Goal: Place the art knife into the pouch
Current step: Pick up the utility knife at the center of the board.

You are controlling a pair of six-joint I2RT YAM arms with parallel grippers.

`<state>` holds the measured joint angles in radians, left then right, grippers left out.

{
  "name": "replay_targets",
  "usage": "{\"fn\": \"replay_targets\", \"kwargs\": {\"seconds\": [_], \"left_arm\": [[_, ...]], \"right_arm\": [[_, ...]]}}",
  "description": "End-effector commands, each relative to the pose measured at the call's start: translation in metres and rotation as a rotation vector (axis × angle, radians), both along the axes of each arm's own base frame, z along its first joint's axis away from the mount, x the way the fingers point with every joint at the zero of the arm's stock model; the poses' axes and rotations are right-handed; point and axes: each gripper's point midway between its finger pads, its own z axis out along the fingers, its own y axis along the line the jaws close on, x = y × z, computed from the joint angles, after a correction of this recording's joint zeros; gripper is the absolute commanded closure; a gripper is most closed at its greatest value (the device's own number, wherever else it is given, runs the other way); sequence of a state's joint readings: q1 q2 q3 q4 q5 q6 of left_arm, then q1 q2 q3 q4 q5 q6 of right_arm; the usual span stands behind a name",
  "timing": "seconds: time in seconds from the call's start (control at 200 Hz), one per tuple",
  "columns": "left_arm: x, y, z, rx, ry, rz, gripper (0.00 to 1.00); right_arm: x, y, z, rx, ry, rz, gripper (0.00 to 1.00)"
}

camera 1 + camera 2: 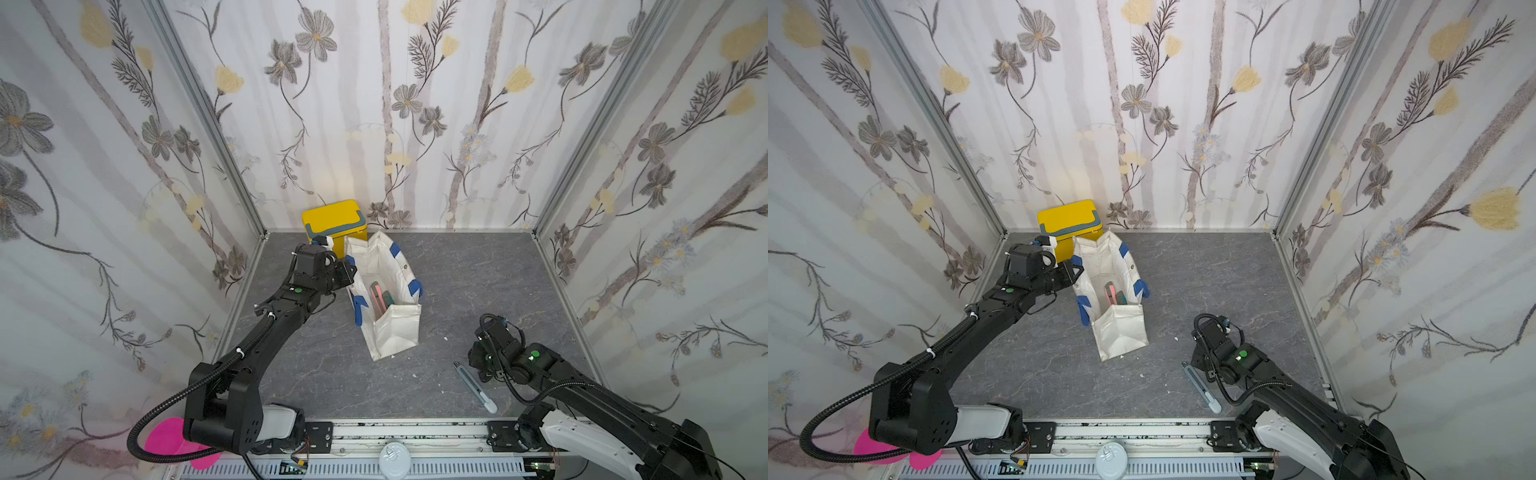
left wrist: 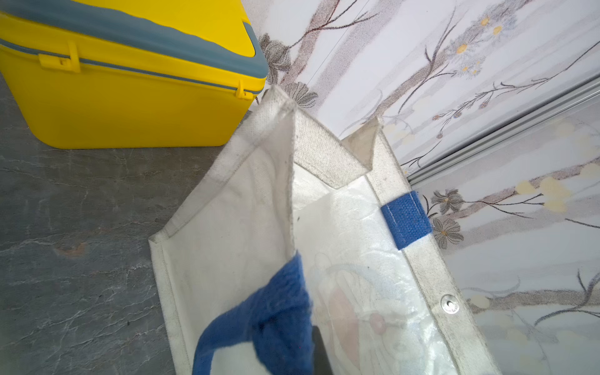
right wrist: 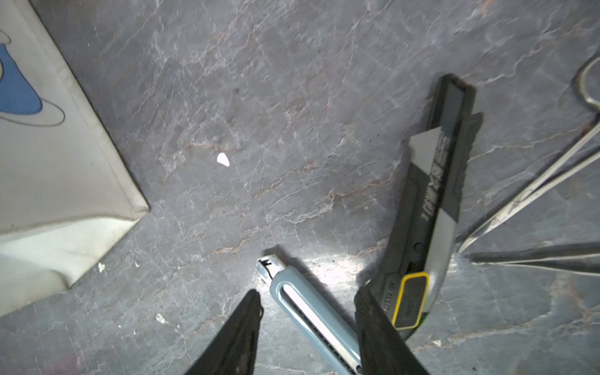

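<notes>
The grey stone-patterned table (image 1: 478,282) carries everything. The pouch (image 1: 395,328), a white canvas tote, stands with its mouth open right at the left jaws. They are clenched on its near rim by a blue strap handle (image 2: 266,311). Two cutters, one pink (image 1: 376,299) and one green (image 1: 388,300), lie inside it, just past those jaws. A yellow plastic box (image 1: 332,216) with a grey handle stands beyond the left jaws, beside the pouch's far end.

The right jaws are lowered to the table, well apart from the pouch, and stand released. Their black fingers (image 3: 242,334) straddle the art knife (image 3: 308,311), a slim blue-grey cutter lying flat on the table (image 1: 476,386), outside the pouch. One finger overlaps the knife's edge and a gap shows on the other side. A heavier black-and-grey cutter (image 3: 435,194) lies just outside those jaws, its butt near the art knife. Farther out lies a thin steel scissor-like tool (image 3: 506,211). A white scrap (image 3: 223,159) sits ahead of the right jaws.
</notes>
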<state>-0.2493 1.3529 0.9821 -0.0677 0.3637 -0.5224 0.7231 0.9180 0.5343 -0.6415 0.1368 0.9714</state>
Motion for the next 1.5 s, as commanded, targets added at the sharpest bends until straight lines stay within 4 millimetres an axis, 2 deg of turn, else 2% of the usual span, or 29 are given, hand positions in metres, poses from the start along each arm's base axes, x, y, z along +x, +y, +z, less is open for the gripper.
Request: {"fn": "replay_targets", "kwargs": {"seconds": [0.0, 0.15, 0.465, 0.999, 1.119, 1.494], "left_arm": [[0.006, 0.001, 0.007, 0.001, -0.032, 0.007, 1.00], [0.006, 0.000, 0.007, -0.003, -0.030, 0.003, 1.00], [0.005, 0.001, 0.007, 0.005, -0.031, 0.007, 1.00], [0.005, -0.001, 0.008, -0.004, -0.029, -0.001, 1.00], [0.004, 0.000, 0.010, -0.005, -0.031, -0.001, 1.00], [0.004, -0.001, 0.010, -0.005, -0.029, -0.002, 1.00]], "right_arm": [[-0.013, 0.010, -0.010, 0.018, 0.056, 0.016, 0.49], [-0.022, 0.010, -0.027, -0.020, 0.100, 0.037, 0.49], [-0.030, 0.007, -0.045, -0.047, 0.139, 0.045, 0.51], [-0.040, 0.008, -0.059, -0.091, 0.164, 0.091, 0.56], [-0.038, 0.007, -0.059, -0.100, 0.159, 0.085, 0.63], [-0.038, 0.002, -0.067, -0.120, 0.157, 0.070, 0.69]]}}
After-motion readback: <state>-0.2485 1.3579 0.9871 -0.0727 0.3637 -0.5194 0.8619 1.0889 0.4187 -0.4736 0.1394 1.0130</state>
